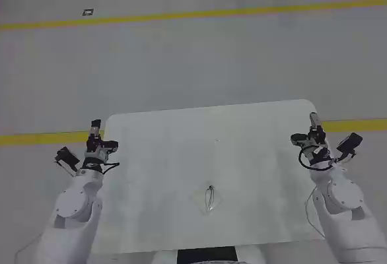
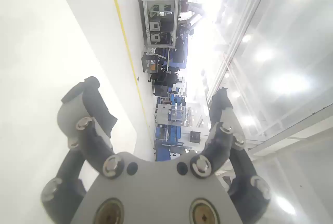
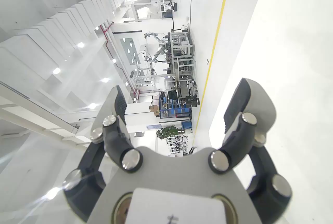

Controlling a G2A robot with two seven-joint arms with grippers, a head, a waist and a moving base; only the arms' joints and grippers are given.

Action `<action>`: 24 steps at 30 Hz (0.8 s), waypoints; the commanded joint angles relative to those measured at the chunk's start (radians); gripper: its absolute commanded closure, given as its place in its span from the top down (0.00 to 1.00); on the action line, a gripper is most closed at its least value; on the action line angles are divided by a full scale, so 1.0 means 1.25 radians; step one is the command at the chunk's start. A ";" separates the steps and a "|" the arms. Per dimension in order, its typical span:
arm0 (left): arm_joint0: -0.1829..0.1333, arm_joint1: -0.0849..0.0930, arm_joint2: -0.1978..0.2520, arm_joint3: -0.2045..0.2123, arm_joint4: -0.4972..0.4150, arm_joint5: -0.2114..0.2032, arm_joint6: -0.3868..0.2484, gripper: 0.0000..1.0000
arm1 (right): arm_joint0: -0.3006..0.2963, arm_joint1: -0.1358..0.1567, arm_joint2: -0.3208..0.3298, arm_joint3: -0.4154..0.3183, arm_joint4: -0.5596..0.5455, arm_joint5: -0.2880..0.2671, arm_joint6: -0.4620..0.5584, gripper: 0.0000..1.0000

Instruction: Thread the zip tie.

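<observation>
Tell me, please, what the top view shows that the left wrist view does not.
Top view: the zip tie lying on the table, toward the robot's side, and the right gripper by the table's far right corner. Left wrist view: the left gripper with its fingers spread apart and nothing between them, and equipment racks in the room behind. Both: the white table, the yellow floor line and the left gripper.
</observation>
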 commanded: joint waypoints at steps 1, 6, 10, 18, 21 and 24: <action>0.000 0.000 0.000 0.000 0.000 0.000 0.000 1.00 | 0.000 0.000 0.000 0.000 0.000 0.000 0.000 1.00; 0.000 0.000 0.000 0.000 0.000 0.000 0.000 1.00 | 0.000 0.000 0.000 0.000 0.000 0.000 0.000 0.78; 0.000 0.000 0.000 0.000 0.000 0.000 0.000 1.00 | 0.000 0.000 0.000 0.000 0.000 0.000 0.000 1.00; 0.000 0.000 0.000 0.000 0.000 0.000 0.000 1.00 | -0.009 0.014 0.000 -0.023 -0.230 -0.134 0.182 1.00; 0.000 0.000 0.000 0.000 0.000 0.000 0.000 1.00 | -0.025 0.017 -0.006 -0.038 -0.278 -0.176 0.230 1.00; 0.000 0.000 0.000 0.000 0.000 0.000 0.000 1.00 | -0.025 0.017 -0.006 -0.038 -0.278 -0.176 0.230 1.00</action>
